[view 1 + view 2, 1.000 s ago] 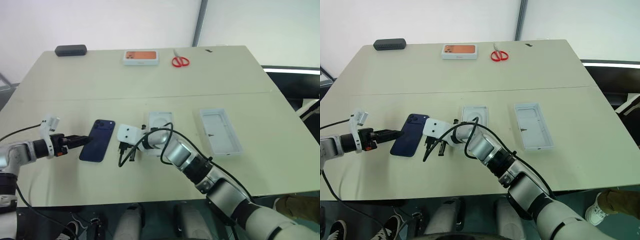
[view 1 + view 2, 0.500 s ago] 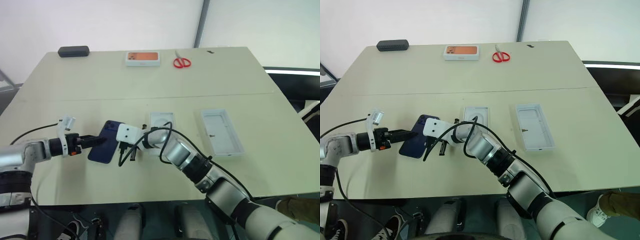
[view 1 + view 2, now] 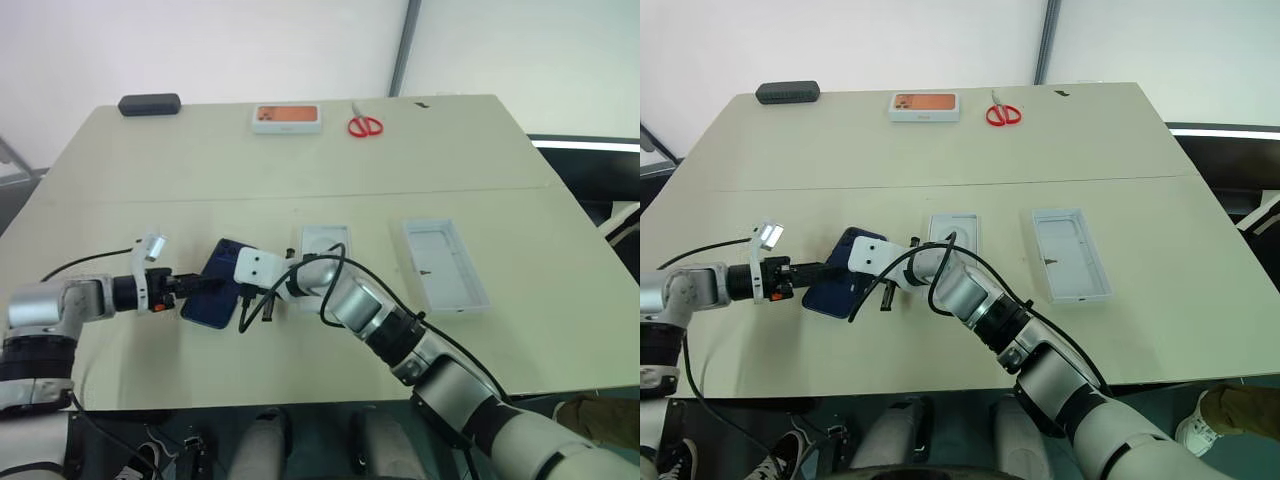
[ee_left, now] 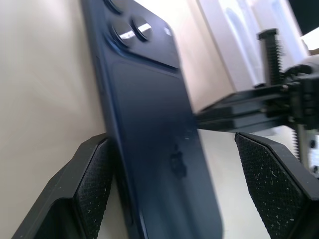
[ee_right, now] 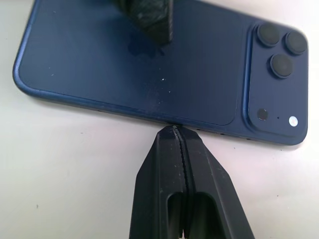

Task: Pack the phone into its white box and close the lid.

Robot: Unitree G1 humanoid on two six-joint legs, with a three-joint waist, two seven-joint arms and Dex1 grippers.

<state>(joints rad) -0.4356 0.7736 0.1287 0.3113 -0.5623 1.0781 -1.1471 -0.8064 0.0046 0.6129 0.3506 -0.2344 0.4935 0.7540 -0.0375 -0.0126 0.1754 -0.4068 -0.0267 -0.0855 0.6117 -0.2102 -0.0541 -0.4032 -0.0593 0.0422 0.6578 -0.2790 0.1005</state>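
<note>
Phone (image 3: 218,285) lies back-up on the counter (image 3: 300,170), near the front left, just left of a shallow white box part; left tool (image 3: 208,286) is spread wide across the phone, one pad on the counter at one long edge, the other above the glossy back; not yet clamped, as far as I can judge.

Right tool (image 5: 173,130) is clenched with nothing in it, tip set against the phone's opposite long edge; reads as a brace or a nudge.

White tray (image 3: 444,264) sits open well to the right, apart from the phone; whether it is the box or the lid I cannot tell from here.

Risks, as judged:
- slick back and thin edge; the left pads could skate off when they shut, leaving the phone flat or spun
- right tip pressing sideways could push the phone out from between the left pads, or pivot it toward the shallow box part
- both tools crowd one small spot; fingers may knock each other
- right arm's loose cable (image 3: 330,262) hangs over the shallow box part; could drag it

Count: one phone; one white tray; one shallow white box part; one orange-topped box (image 3: 287,117); one pair of red scissors (image 3: 364,125); one black case (image 3: 149,104); two tools.
</note>
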